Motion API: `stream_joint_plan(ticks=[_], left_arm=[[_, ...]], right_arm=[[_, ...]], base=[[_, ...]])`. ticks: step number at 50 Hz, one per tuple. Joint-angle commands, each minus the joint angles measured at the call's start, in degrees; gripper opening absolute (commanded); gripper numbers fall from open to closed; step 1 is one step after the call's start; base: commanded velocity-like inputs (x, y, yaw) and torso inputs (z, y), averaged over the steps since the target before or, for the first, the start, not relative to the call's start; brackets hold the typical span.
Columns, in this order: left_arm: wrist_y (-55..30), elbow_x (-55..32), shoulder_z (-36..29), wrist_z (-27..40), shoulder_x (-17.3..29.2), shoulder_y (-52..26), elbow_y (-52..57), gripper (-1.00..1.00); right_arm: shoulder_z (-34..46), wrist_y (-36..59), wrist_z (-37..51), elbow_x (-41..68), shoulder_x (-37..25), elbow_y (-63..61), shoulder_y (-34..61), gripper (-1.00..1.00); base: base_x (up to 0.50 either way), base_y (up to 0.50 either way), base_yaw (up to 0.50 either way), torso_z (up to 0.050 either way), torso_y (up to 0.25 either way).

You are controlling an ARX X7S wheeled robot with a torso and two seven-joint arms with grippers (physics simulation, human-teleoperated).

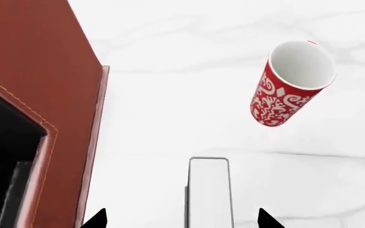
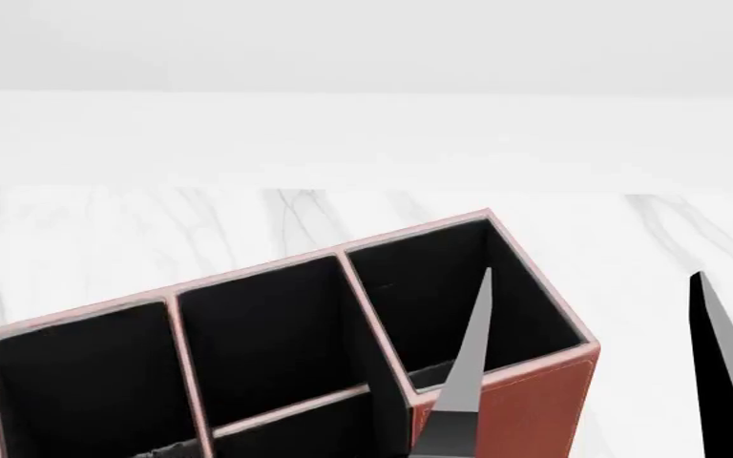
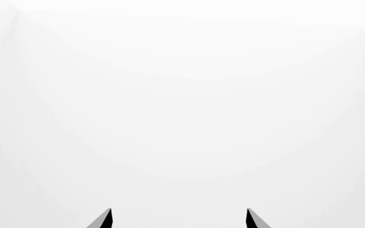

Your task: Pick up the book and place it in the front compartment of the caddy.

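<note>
The book (image 1: 209, 190) stands upright on the white marble table, seen from above as a pale page edge with a thin dark cover. It is between the fingertips of my open left gripper (image 1: 182, 217) and touches neither. The reddish-brown caddy (image 1: 49, 71) is beside that gripper. In the head view the caddy (image 2: 519, 410) shows its black cells, and the front compartment (image 2: 309, 437) lies below a thin partition. My right gripper (image 3: 178, 217) is open and empty, facing plain white. The book is out of the head view.
A red-and-white patterned mug (image 1: 290, 85) stands on the table beyond the book. Two grey-black fingers (image 2: 462, 382) rise in the head view, one over the caddy's right end; I cannot tell which arm they belong to. A white wall lies behind the table.
</note>
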State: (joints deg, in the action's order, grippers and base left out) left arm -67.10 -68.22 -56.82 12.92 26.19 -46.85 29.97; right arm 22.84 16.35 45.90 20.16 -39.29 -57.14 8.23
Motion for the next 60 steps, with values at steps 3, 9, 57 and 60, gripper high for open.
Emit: stream_joint_plan(ticks=[3,9,57,60], left_arm=[[-2.74,0.64,-0.79,1.74,-4.65,0.78,-2.64,1.00],[-3.18,0.95,-2.14,1.50,-5.51,0.74,-3.41,1.00],[-5.34,-0.39,-4.29,1.69,-2.62,-3.27,-0.58,-1.00],[-5.52,-1.35,-3.27,0.92,-1.09,-5.77,2.04,-1.00]], right_arm=[[-1.13,-0.22,-1.78,0.72,1.03,-0.78,0.58,1.00],[-0.82,-0.41,-1.63,0.72,0.82,-0.94,0.77,1.00],[-0.29,-2.10,1.71,2.47,-2.51,-1.70,1.60,1.00],[-0.30,-2.73,1.89,2.44,-2.76,-1.54,1.24,1.00]], base=[[0.00,0.00,0.00,0.000,0.000],[0.00,0.00,0.00,0.000,0.000],[0.00,0.00,0.00,0.000,0.000],[0.00,0.00,0.00,0.000,0.000]])
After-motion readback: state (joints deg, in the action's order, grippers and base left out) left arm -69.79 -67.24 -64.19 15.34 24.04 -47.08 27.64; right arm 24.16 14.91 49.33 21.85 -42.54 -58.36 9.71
